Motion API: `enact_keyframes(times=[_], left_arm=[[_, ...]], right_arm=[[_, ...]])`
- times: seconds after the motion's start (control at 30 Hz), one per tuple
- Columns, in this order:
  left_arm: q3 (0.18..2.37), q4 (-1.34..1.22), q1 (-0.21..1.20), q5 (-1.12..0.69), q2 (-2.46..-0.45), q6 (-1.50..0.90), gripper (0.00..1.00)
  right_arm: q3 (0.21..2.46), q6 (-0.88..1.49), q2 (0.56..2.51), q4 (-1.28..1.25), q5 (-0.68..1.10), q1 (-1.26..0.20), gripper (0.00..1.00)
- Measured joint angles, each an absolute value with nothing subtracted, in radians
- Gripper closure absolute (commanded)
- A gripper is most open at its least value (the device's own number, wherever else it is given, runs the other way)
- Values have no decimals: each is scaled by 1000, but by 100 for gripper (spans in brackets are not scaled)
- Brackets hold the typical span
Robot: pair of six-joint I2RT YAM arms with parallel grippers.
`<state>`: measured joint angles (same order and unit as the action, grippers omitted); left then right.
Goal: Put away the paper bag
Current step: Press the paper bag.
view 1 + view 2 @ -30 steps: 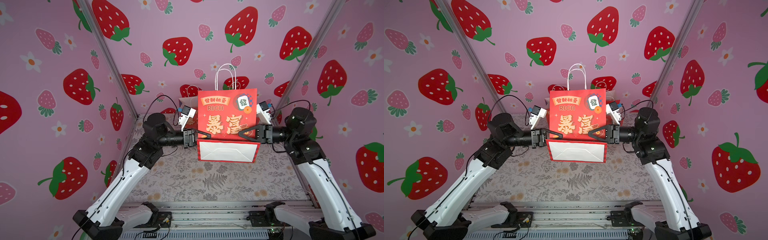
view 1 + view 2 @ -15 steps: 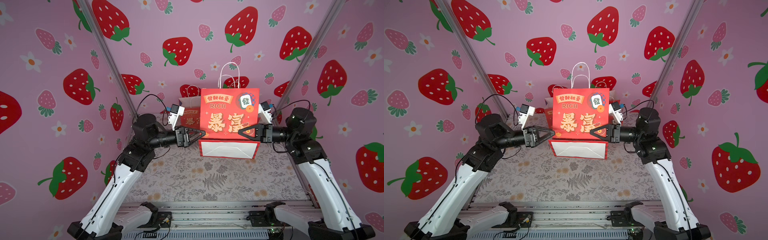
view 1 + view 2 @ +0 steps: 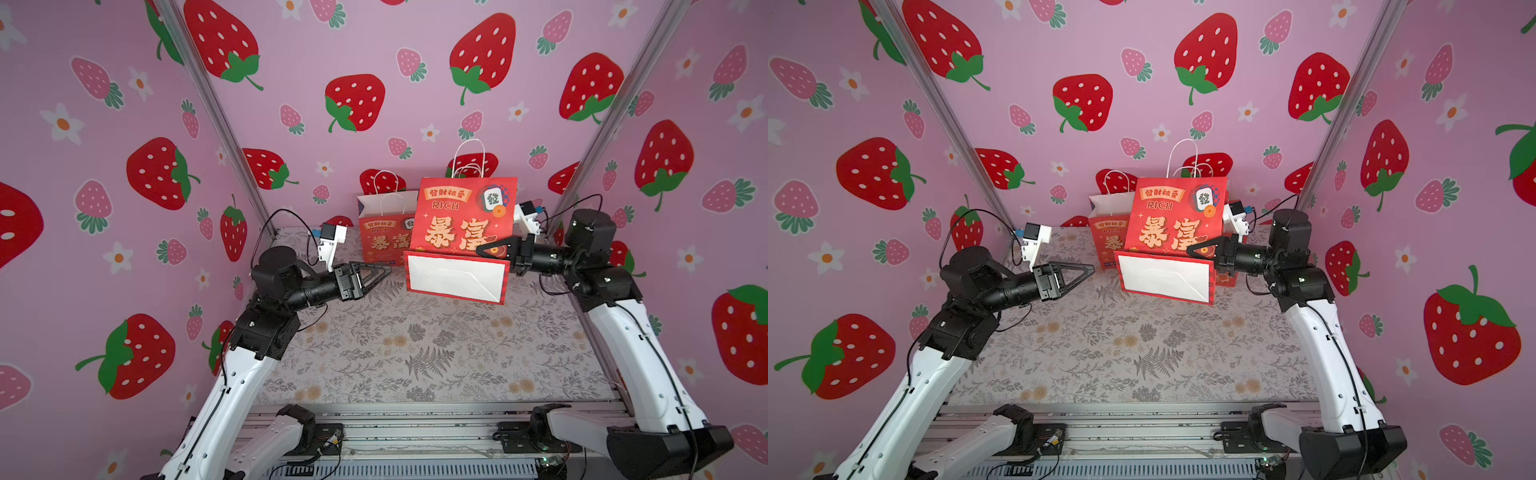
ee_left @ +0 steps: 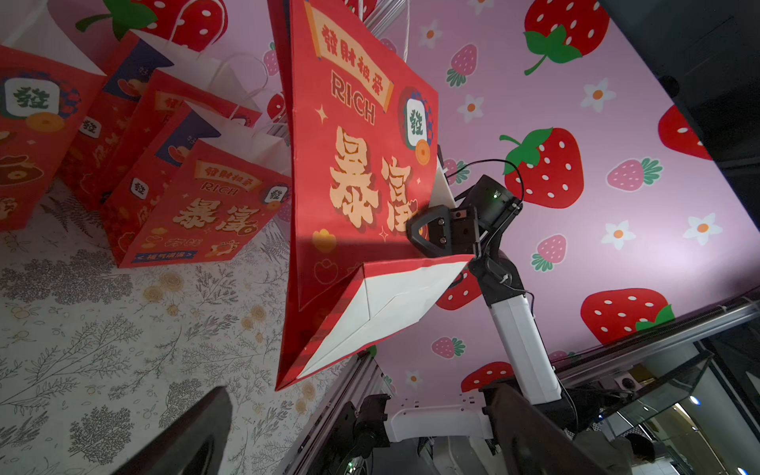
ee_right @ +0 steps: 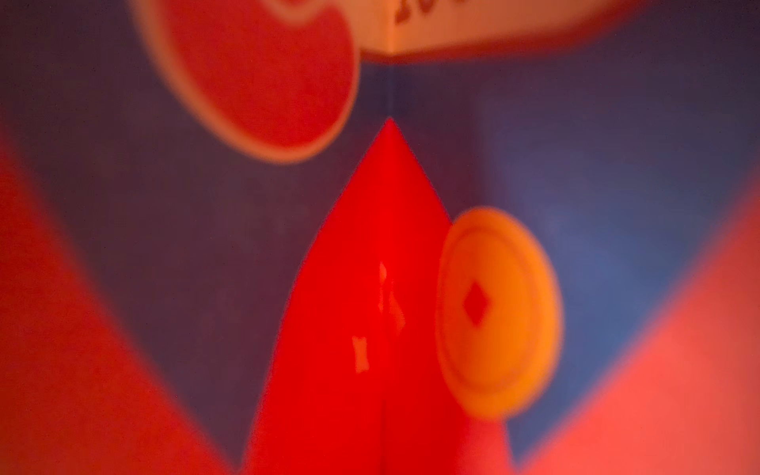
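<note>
The paper bag is red with gold characters, white cord handles and a folded white bottom. It hangs in the air above the table, slightly tilted. My right gripper is shut on its lower right edge, as the left wrist view also shows for the bag and that gripper. The right wrist view is filled by the blurred red and blue print of the bag. My left gripper stands open with nothing in it, a short way left of the bag's bottom corner.
Several matching red bags stand upright at the back of the floral tablecloth, just behind the held bag. Strawberry-print walls close in the left, back and right sides. Metal rails run along the front edge.
My left gripper has opened, let go of the bag's left side and drawn back to the left and downward. The bag now hangs from the right gripper alone, shifted slightly right.
</note>
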<state>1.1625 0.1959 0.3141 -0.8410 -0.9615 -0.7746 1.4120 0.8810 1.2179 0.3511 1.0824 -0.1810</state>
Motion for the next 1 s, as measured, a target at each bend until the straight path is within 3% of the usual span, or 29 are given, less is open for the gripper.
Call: enact_keyframes(times=[0.4, 0.8, 0.9, 1.0], left_arm=[[1126, 36, 392, -838, -1059, -825, 1], [1130, -97, 433, -839, -1072, -870, 0], [1130, -124, 433, -839, -1070, -886, 9], [1131, -150, 434, -839, -1074, -902, 27]], right_arm=[[1388, 1075, 1269, 107, 1125, -327, 100], [1338, 1211, 1270, -74, 1174, -354, 100], [1331, 1217, 1270, -87, 1181, -365, 100], [1328, 1219, 1270, -89, 1185, -371, 100]])
